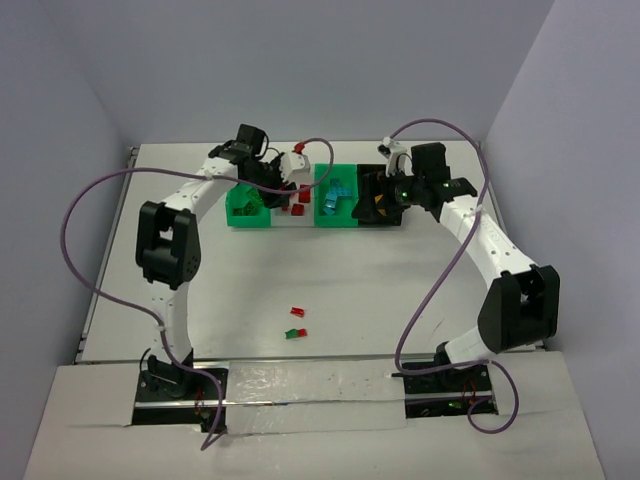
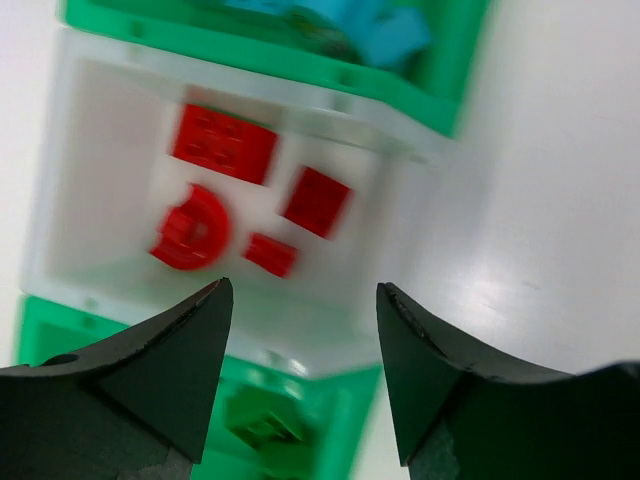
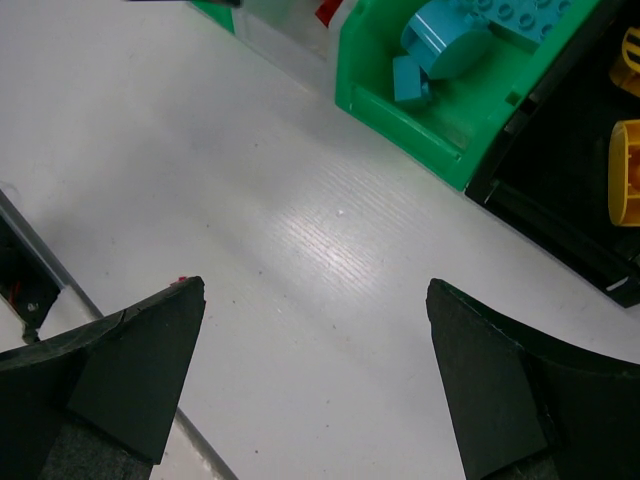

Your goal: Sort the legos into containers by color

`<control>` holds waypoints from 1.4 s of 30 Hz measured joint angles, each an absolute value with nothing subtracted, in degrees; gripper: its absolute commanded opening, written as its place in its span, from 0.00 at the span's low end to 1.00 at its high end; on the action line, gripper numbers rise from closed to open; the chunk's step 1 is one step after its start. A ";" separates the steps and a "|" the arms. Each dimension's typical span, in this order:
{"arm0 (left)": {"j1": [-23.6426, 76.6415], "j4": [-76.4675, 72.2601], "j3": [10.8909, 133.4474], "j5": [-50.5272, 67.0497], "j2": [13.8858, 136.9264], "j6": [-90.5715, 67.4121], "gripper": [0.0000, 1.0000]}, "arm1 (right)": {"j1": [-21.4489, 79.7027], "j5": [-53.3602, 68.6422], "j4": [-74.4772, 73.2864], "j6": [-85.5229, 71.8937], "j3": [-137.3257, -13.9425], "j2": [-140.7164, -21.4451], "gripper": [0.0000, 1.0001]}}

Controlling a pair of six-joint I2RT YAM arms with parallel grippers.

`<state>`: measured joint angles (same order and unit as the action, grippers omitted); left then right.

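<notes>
On the white table [image 1: 350, 290] — two loose legos [image 1: 297, 312]; lavender walls [image 1: 300, 60].

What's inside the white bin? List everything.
The white rectangular plastic bin holds four red plastic legos: a studded brick, a round piece, two smaller blocks. The black fingers partly hide its near wall.

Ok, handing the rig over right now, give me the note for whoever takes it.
Left gripper: jaws open, empty, above the white bin, which holds red legos.
Right gripper: jaws open, empty, near the black bin.
Done: cyan legos in one green bin, green legos in the other green bin, yellow legos in the black bin.
Left: a red brick and a red-green piece loose on the table.
</notes>
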<state>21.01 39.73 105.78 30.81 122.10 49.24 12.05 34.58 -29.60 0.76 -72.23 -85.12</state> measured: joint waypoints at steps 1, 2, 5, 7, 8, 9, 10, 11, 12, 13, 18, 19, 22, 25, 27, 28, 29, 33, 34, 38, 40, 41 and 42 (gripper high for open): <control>21.20 39.90 103.11 31.25 119.59 48.79 0.65 | 12.05 34.27 -29.65 0.84 -71.62 -84.70 0.99; 21.63 39.50 99.63 31.43 116.37 48.11 0.65 | 12.05 33.91 -29.70 0.94 -71.09 -84.32 0.99; 25.22 38.49 85.86 30.63 103.23 45.43 0.64 | 11.96 33.43 -30.06 0.93 -70.65 -83.37 0.99; 30.67 37.00 76.05 29.78 93.41 43.21 0.64 | 11.80 33.16 -30.03 0.93 -70.66 -82.98 0.99; 33.76 37.03 71.96 29.83 89.15 42.33 0.65 | 11.69 32.98 -30.10 0.93 -70.68 -82.83 0.99; 36.74 36.81 68.27 30.08 85.96 41.51 0.65 | 11.53 32.80 -30.13 0.93 -70.72 -82.77 0.99; 39.13 36.47 64.23 30.49 83.28 40.80 0.66 | 11.36 32.63 -30.13 0.95 -70.81 -82.74 0.99; 41.07 36.76 61.90 30.64 81.02 40.53 0.66 | 11.18 32.49 -30.15 0.93 -70.83 -82.74 0.99; 42.22 36.76 59.10 30.46 79.60 40.36 0.66 | 10.97 32.39 -30.21 0.95 -70.87 -82.74 0.99; 42.60 36.39 56.56 30.17 78.92 40.26 0.66 | 10.79 32.36 -30.24 0.95 -70.93 -82.74 0.99; 43.56 36.06 49.00 26.90 79.62 39.36 0.64 | 9.62 32.11 -30.33 0.95 -70.94 -82.74 0.99; 43.87 35.74 48.81 26.43 79.99 39.02 0.64 | 9.44 31.98 -30.33 0.95 -70.94 -82.74 0.99; 44.97 32.86 48.71 25.31 80.92 37.76 0.64 | 9.05 31.31 -30.33 0.93 -70.94 -82.72 0.99; 46.13 30.07 48.31 24.76 81.58 36.69 0.64 | 8.69 30.95 -30.36 0.94 -70.94 -82.72 0.99; 46.68 28.62 47.71 24.67 81.81 36.18 0.64 | 8.44 30.89 -30.42 0.95 -70.94 -82.72 0.99; 46.88 28.01 47.36 24.67 81.94 36.05 0.63 | 8.33 30.87 -30.46 0.93 -70.94 -82.72 0.99; 47.05 27.54 47.13 24.67 82.22 35.92 0.63 | 8.23 30.87 -30.50 0.93 -70.94 -82.72 0.99; 47.53 25.65 46.72 24.64 83.81 35.61 0.63 | 8.01 30.92 -30.52 0.93 -70.94 -82.72 0.99; 47.61 25.27 46.72 24.64 84.28 35.58 0.63 | 7.98 30.93 -30.52 0.93 -70.94 -82.72 0.99; 47.69 23.68 46.72 24.65 85.97 35.56 0.62 | 7.90 30.97 -30.55 0.93 -70.94 -82.72 0.99; 47.79 22.94 46.72 24.67 86.72 35.57 0.62 | 7.85 31.03 -30.55 0.93 -70.94 -82.72 0.99; 47.87 22.71 46.72 24.67 87.04 35.57 0.62 | 7.80 31.03 -30.55 0.93 -70.94 -82.72 0.99; 47.98 22.51 46.72 24.69 87.36 35.57 0.62 | 7.77 31.05 -30.55 0.93 -70.94 -82.72 0.99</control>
